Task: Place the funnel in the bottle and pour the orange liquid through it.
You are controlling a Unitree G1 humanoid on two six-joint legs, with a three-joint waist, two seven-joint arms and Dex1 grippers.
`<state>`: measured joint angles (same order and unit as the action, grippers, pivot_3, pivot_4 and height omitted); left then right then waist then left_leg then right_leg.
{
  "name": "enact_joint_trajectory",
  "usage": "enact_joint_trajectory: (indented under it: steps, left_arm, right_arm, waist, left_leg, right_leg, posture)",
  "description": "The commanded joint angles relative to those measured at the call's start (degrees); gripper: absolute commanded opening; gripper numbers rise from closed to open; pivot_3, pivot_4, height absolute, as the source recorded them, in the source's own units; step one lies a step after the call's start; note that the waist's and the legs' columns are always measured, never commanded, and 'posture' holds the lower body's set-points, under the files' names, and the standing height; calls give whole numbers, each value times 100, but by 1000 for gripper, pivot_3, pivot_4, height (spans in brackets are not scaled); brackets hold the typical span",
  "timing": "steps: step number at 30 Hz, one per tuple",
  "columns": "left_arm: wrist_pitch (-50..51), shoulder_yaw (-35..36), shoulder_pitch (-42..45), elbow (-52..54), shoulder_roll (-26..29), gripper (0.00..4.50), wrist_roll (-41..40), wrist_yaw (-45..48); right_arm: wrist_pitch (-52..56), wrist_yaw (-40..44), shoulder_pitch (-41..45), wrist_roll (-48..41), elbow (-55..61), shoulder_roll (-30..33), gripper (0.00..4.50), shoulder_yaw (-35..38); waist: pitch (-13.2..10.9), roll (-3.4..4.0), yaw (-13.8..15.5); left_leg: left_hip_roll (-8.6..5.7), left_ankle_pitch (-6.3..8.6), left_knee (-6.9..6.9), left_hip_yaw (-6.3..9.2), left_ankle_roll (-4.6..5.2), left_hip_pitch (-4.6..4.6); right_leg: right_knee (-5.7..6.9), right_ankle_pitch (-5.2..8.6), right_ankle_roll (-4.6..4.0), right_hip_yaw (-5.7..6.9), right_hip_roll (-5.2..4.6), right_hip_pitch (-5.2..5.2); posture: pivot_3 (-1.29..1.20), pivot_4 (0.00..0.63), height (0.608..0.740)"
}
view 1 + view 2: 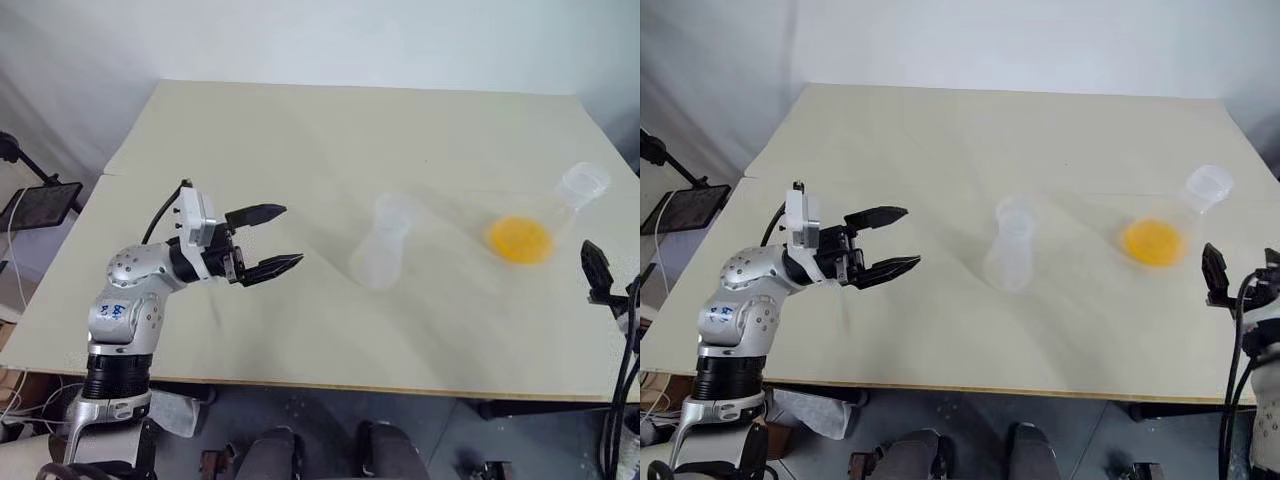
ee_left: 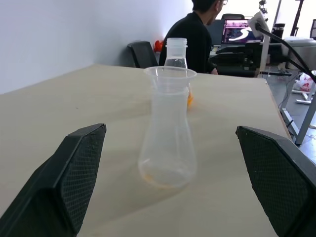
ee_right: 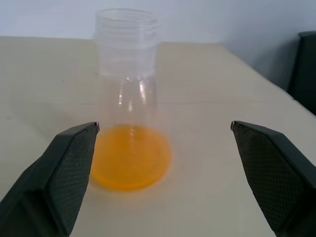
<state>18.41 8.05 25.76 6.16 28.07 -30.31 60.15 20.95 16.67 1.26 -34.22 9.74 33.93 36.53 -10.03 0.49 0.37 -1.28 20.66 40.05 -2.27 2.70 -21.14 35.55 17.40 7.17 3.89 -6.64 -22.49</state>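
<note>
The milky bottle (image 2: 168, 148) stands upright mid-table, and the clear funnel (image 2: 170, 74) sits in its neck. To its right stands a larger clear flask (image 1: 560, 205) with orange liquid (image 1: 520, 240) pooled in its base. My left gripper (image 1: 292, 234) hovers open to the left of the bottle, pointing at it, with a clear gap in between. My right gripper (image 3: 164, 124) is open near the table's right edge, facing the larger flask from the near side, nothing between its fingers.
The beige table (image 1: 300, 130) has bare room at the back and left. A dark tablet on a stand (image 1: 40, 205) sits off the table's left edge. Beyond the right side, a seated person (image 2: 195, 34) and screens appear.
</note>
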Motion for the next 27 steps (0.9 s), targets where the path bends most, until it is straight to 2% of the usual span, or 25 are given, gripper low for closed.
enact_joint_trajectory:
  steps: [1, 9, 25, 27]
  left_arm:
    - [47, 48, -133, 379, 37, 4491, -195, -135]
    - [67, -64, -242, 572, -10, 4491, -245, -290]
    - [-45, -61, -242, 524, 82, 4491, -232, -231]
    - [-68, -57, -249, 518, 89, 4500, -218, -232]
  right_arm:
    - [275, -104, 483, -29, -170, 200, 4500, -58]
    - [351, -73, 1735, 267, -1232, 258, 4500, -464]
    - [-578, 295, 3152, 840, -2982, 235, 4500, -862]
    - [-627, 342, 3235, 870, -3093, 224, 4109, -888]
  waist:
    - [0, 0, -11]
    - [0, 0, -35]
    - [-2, 3, -46]
    - [-2, 3, -44]
  left_leg:
    - [1, 0, 0, 1, 0, 1]
    - [-2, -1, -1, -1, 0, -1]
    - [-2, -3, 0, -1, -2, -6]
    - [-2, -3, 0, 1, -2, -6]
  right_leg:
    - [0, 0, 0, 1, 1, 0]
    - [-1, 0, 0, 5, 8, -1]
    - [-1, 0, 0, 22, 11, -3]
    - [-2, 0, 0, 24, 11, -2]
  posture:
    - [0, 150, 740]
    - [0, 150, 740]
    - [0, 150, 740]
    - [0, 150, 740]
